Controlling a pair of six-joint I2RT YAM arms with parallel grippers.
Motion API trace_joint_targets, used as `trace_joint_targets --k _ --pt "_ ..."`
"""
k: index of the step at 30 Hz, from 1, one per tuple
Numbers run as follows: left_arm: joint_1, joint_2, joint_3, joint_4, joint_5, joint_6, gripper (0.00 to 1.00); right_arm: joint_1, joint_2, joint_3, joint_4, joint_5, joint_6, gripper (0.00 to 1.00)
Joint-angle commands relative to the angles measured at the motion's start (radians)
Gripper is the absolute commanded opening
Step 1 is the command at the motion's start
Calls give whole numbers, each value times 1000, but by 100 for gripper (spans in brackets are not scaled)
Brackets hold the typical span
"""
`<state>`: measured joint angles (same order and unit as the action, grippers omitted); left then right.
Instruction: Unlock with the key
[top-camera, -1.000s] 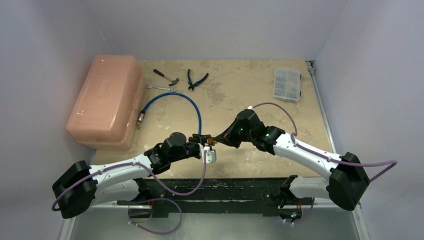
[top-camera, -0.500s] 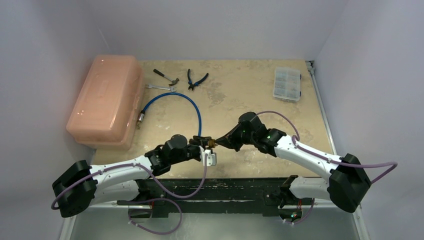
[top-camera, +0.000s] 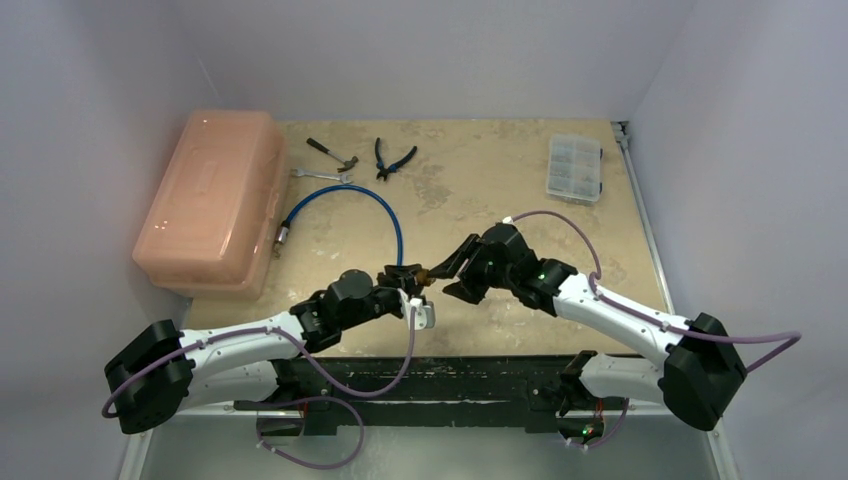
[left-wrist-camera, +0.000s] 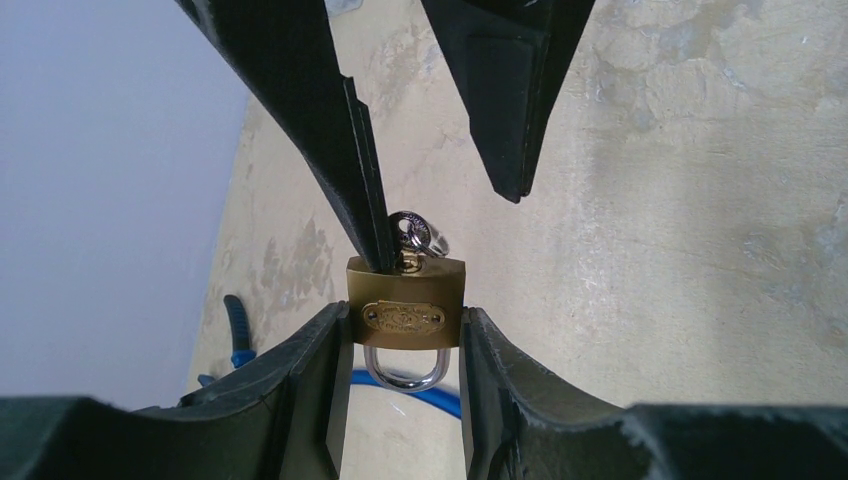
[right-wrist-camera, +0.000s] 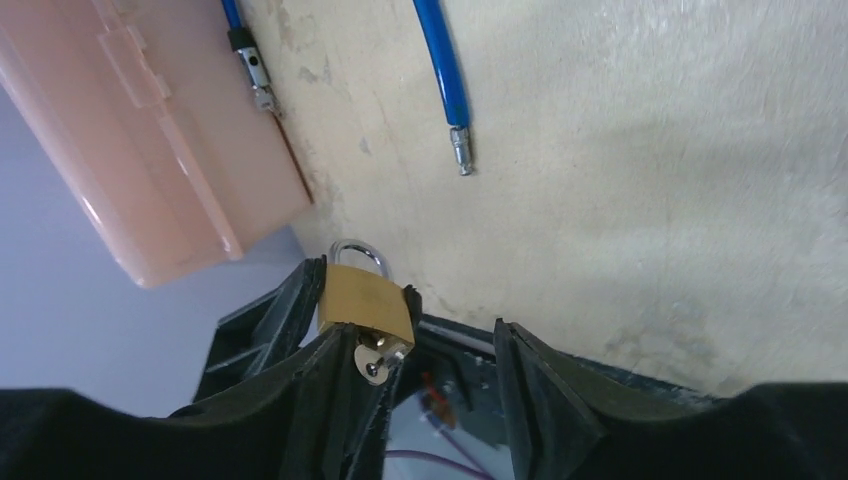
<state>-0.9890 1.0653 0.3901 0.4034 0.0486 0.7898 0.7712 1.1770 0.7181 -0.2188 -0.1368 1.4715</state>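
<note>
left gripper (left-wrist-camera: 403, 322) clamps the brass padlock (left-wrist-camera: 405, 300); the key (left-wrist-camera: 414, 233) sits in its keyhole; right gripper (right-wrist-camera: 425, 340) jaws apart, one against the key.

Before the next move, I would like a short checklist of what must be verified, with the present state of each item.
1. Padlock clamped in the left gripper: ok.
2. Key sits in the keyhole: ok.
3. Right gripper grips the key: not ok; its jaws stand open, one finger beside the key, the other apart.
4. Shackle released: not ok; both legs look seated in the body.
5. Key turned fully: cannot tell.
</note>
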Motion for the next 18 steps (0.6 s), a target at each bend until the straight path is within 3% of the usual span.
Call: trace_joint_targets --k 1,8,15,18 --pt "-15 -41 53 250 85 29 0 19 7 46 -60 98 -277 61" --pt "-15 -33 57 247 87 22 0 19 -123 50 -81 182 -391 55" --pt "-15 -34 57 249 108 7 0 20 -110 73 -33 145 -474 48" --pt "-14 -34 57 249 107 3 0 20 -108 91 -56 166 -496 40"
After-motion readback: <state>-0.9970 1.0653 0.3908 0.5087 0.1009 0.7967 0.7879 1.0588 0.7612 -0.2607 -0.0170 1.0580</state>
